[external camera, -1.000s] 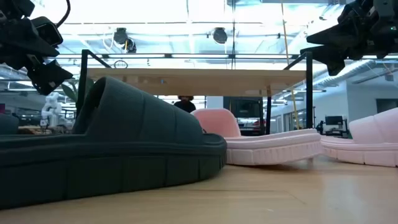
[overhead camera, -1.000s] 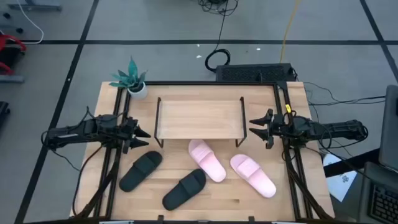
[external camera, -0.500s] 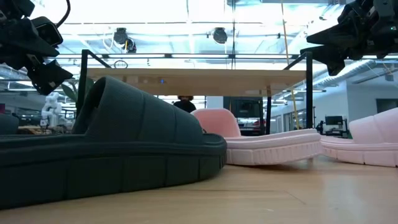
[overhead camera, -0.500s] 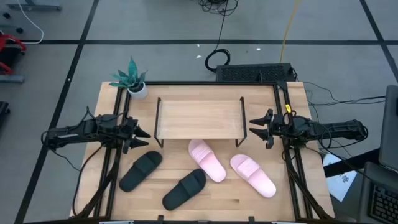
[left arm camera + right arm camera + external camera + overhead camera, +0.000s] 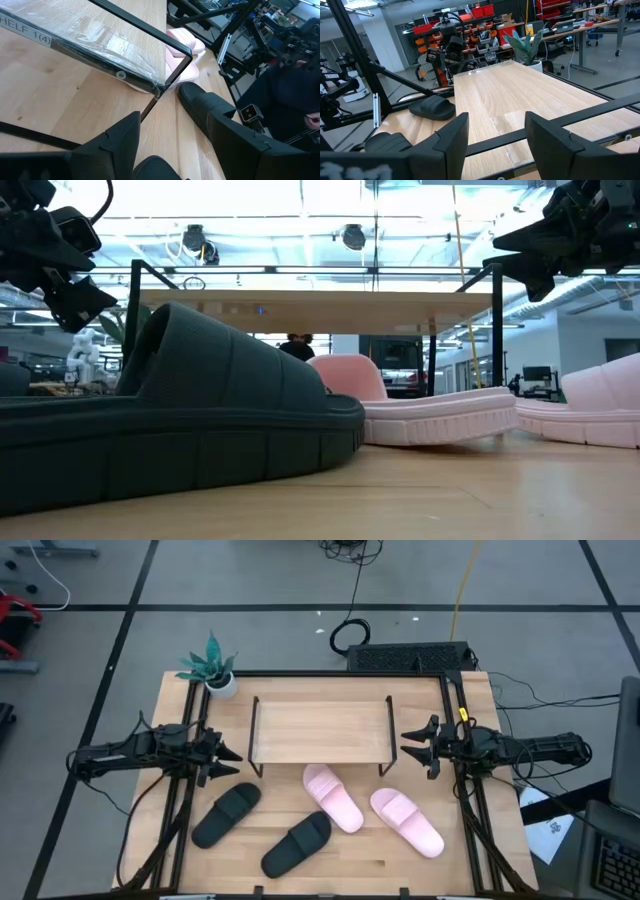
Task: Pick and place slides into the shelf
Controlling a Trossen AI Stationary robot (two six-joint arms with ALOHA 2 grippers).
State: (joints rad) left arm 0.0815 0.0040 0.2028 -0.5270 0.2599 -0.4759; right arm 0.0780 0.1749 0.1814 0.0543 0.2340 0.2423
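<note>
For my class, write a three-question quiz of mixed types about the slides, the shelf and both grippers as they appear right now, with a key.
1. True or false: a pink slide already lies on top of the shelf.
2. How many slides are on the table in front of the shelf? A) two B) three C) four
3. Fill in: the left gripper and right gripper both hover open beside the shelf's ends, holding ____.

Key: 1 false, since the shelf's top is bare. 2 C: two black slides and two pink slides, the second at. 3 nothing.
</note>
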